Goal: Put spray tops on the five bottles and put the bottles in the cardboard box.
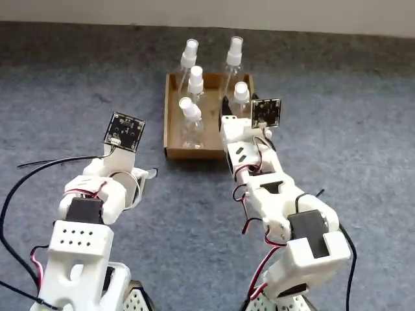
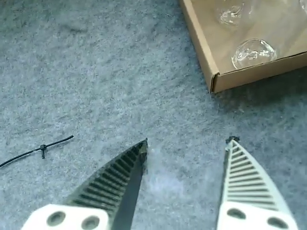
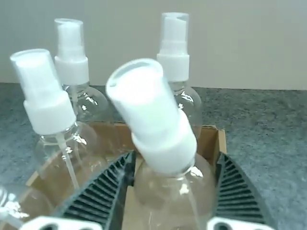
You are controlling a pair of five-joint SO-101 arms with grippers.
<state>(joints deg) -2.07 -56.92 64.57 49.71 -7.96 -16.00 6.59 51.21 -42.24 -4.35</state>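
The cardboard box [image 1: 170, 123] lies on the grey carpet ahead of both arms. Five clear bottles with white spray tops stand in or at it: two at its far end [image 1: 190, 55] [image 1: 234, 52], two inside [image 1: 195, 81] [image 1: 189, 115], and one at the near right [image 1: 241, 94]. My right gripper [image 1: 238, 111] is at that last bottle [image 3: 168, 143], which leans between the fingers [image 3: 96, 196]; the gripper [image 3: 170, 191] is still part open around its body. My left gripper [image 2: 187, 148] hangs open over bare carpet, short of the box's near left corner [image 2: 213, 81].
A thin black cable tie [image 2: 41, 149] lies on the carpet beside the left gripper. Black cables [image 1: 39, 165] trail left of the left arm. Grey carpet surrounds the box, and a pale wall [image 3: 249, 43] rises behind it.
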